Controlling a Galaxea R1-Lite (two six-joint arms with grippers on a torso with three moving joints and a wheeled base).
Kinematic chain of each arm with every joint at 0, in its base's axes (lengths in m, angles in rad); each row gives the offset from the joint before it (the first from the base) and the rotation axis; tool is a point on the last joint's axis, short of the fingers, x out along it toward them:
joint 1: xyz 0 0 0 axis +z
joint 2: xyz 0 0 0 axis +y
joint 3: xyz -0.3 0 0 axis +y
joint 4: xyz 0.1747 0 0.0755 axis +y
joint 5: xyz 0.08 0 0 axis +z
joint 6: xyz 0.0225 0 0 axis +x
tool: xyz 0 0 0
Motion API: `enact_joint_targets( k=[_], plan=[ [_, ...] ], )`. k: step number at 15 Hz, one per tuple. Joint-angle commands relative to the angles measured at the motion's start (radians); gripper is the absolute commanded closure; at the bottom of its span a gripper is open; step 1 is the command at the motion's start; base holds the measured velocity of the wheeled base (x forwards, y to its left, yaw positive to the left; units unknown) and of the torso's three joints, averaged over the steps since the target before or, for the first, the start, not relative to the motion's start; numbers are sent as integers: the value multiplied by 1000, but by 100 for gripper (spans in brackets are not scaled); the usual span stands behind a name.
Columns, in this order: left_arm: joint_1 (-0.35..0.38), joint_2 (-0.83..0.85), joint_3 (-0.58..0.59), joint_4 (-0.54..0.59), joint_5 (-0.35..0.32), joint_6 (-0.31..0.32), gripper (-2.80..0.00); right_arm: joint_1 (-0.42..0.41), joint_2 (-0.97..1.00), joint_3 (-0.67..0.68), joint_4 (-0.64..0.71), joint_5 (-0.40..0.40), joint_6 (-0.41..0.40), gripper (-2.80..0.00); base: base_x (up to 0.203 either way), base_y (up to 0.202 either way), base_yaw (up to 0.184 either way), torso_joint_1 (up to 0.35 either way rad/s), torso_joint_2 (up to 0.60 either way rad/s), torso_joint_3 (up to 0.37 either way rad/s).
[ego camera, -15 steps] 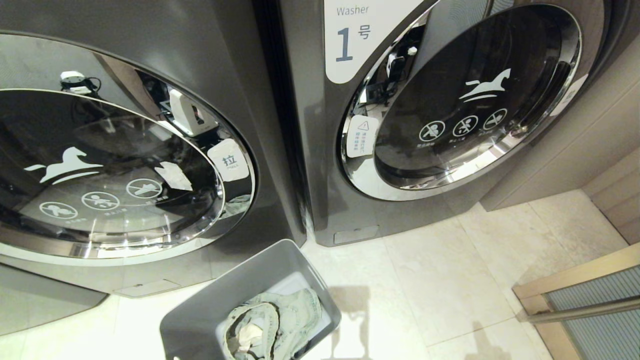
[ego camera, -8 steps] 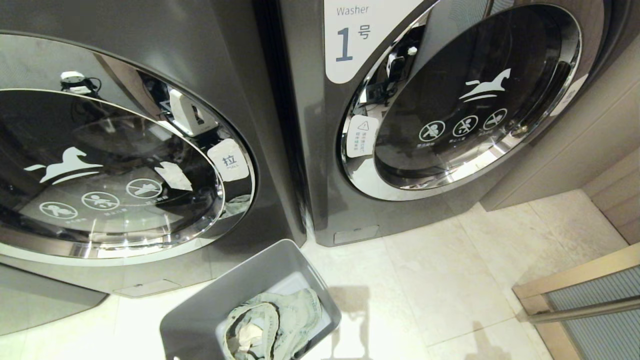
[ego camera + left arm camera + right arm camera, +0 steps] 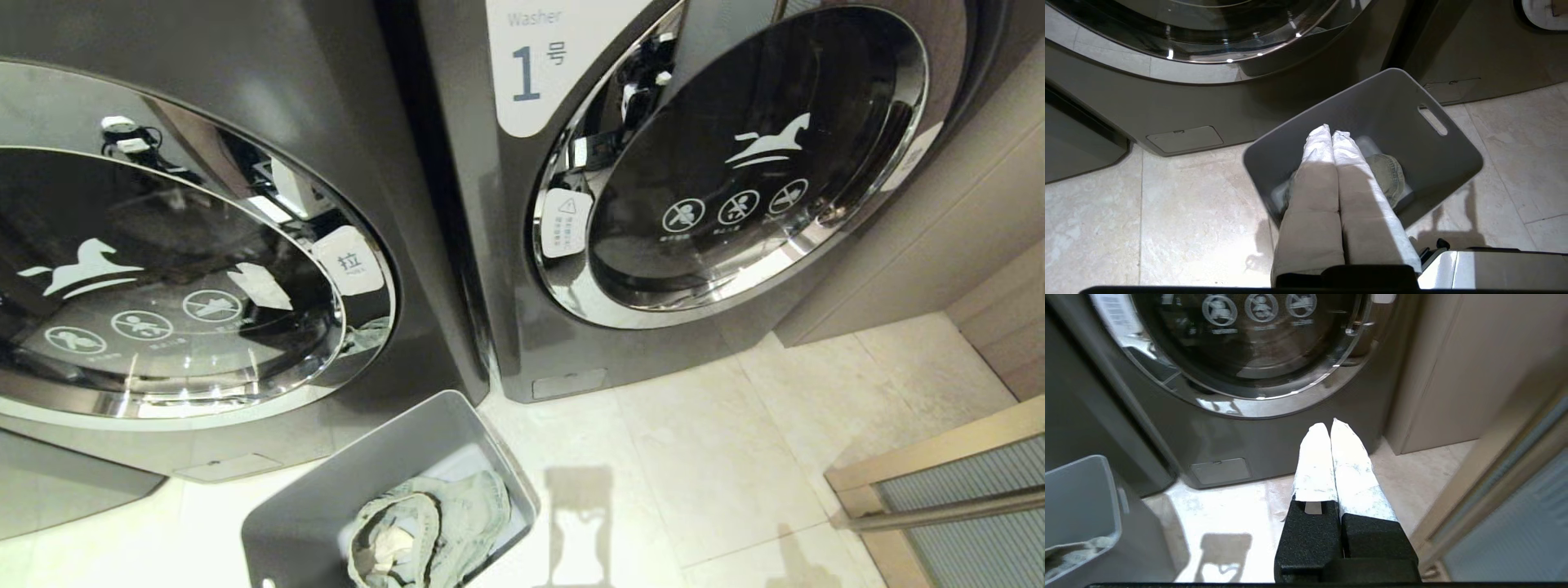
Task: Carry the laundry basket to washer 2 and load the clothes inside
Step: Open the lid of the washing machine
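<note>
**A:** Where does the grey plastic laundry basket (image 3: 310, 514) sit?

**B:** On the pale tiled floor (image 3: 702, 457), just in front of the left-hand dark grey front-load washer (image 3: 343, 106), probably washer 2 (its label is out of view; the neighbouring washer (image 3: 490, 269) reads "1"). Parked there, it keeps the faded grey-green clothes (image 3: 445, 523) close to the chrome-ringed door (image 3: 163, 278), which looks closed.

**A:** And the grippers?

**B:** The left gripper (image 3: 1331, 132) hangs over the basket, fingers pressed together and empty; the right gripper (image 3: 1329, 426), likewise closed on nothing, faces the other machine. Opening the door seems the likely next step.
</note>
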Motion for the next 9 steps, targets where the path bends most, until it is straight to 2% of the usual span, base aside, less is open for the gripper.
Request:
enact_joint_targets(
  k=[1,6,9],
  plan=[
    [-1,2,0,0,0,0,0,-1,1,40,-2,0,0,0,0,-203,-1,6,-1,2],
    [-1,2,0,0,0,0,0,-1,1,40,-2,0,0,0,0,-183,1,1,2,2],
    [-1,2,0,0,0,1,0,-1,1,40,-2,0,0,0,0,-28,1,0,0,0]
  ],
)
